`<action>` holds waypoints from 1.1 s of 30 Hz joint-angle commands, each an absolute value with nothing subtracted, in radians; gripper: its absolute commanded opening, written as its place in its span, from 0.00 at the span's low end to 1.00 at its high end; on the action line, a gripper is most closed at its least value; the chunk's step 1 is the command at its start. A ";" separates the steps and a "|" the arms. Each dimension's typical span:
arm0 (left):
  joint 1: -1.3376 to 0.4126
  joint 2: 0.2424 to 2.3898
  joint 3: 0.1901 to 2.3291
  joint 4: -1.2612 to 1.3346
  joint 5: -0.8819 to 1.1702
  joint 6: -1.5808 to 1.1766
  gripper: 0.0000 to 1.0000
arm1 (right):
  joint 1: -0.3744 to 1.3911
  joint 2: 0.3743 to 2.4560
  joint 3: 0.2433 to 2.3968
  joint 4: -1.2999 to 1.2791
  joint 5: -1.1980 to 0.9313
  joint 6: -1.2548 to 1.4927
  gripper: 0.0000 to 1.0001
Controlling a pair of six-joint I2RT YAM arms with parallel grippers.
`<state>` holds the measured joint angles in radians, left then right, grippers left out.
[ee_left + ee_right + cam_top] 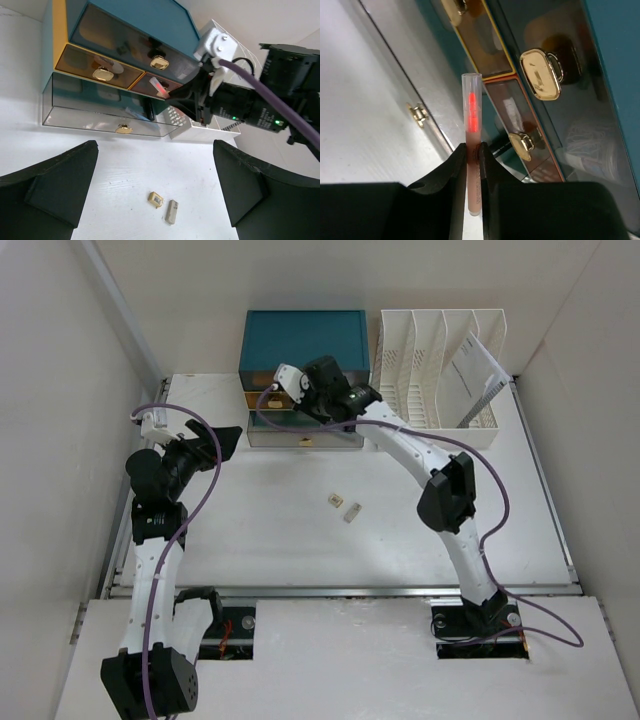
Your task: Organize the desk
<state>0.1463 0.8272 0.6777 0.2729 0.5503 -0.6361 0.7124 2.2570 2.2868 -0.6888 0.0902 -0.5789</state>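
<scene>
Desk [300, 550] fills the middle of the top view, white and flat, with both arm bases at its near edge and a metal rail along that edge. Teal drawer box [305, 335] sits at the far edge, with a white file rack [440, 370] just beside it on the right.

Right gripper [472, 155] is up at the drawer fronts, its fingers pinched narrow on a clear tube [471, 110] that has a red-pink fill. Most of the tube sticks out past the fingertips and points toward the small amber drawer [152, 85] in the middle row; cannot tell whether it touches. The bottom clear drawer [100, 112] juts forward of the drawers above it and carries a gold knob [122, 129].

Left gripper [155, 145] hovers over the left part of the desk, jaws spread wide and holding nothing.

Two small tan bits lie near each other mid-desk: one squarish [155, 199], one longer [172, 211]. Both are well apart from either gripper.
</scene>
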 commanded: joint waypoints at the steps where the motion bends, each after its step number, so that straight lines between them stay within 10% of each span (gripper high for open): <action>1: 0.152 0.814 0.672 0.336 0.575 -0.630 1.00 | 0.693 2.336 2.345 -0.707 0.149 -0.614 0.15; 12: 0.152 0.815 0.672 0.336 0.584 -0.630 1.00 | 0.664 2.405 2.378 -0.643 0.221 -0.634 0.18; 23: 0.152 0.862 0.641 0.406 0.638 -0.678 0.98 | 0.655 2.313 2.264 -0.601 0.201 -0.634 0.48; 25: 0.152 0.900 0.626 0.437 0.660 -0.701 0.91 | 0.655 2.264 2.231 -0.589 0.187 -0.611 0.48; 30: 0.152 1.021 0.595 0.548 0.710 -0.802 0.32 | 0.655 2.114 2.103 -0.523 0.137 -0.568 0.48; 33: 0.152 1.083 0.584 0.589 0.723 -0.839 0.31 | 0.655 2.024 2.033 -0.486 0.112 -0.545 0.48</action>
